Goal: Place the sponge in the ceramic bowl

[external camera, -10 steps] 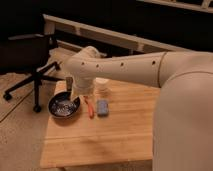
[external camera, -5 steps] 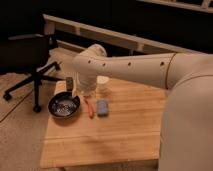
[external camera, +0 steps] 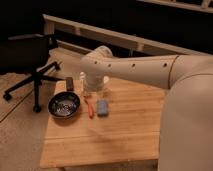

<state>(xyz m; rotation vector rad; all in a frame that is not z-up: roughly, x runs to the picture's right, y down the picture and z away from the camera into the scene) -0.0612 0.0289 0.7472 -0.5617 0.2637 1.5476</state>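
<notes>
One sponge [external camera: 102, 107] lies flat on the surface [external camera: 130, 135], just right of the orange tool [external camera: 89, 106] and apart from the bowl [external camera: 64, 105], which holds no sponge. The claw [external camera: 90, 88] hangs just behind the sponge; whether it is apart or together cannot be told. Grasping and placing appear to remain.

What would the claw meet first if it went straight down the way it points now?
Most likely the orange-red tool: the claw hangs pointing down over its far end, between the ceramic bowl and the sponge. Depth is unclear, so it might land on bare table beside it instead.
</notes>
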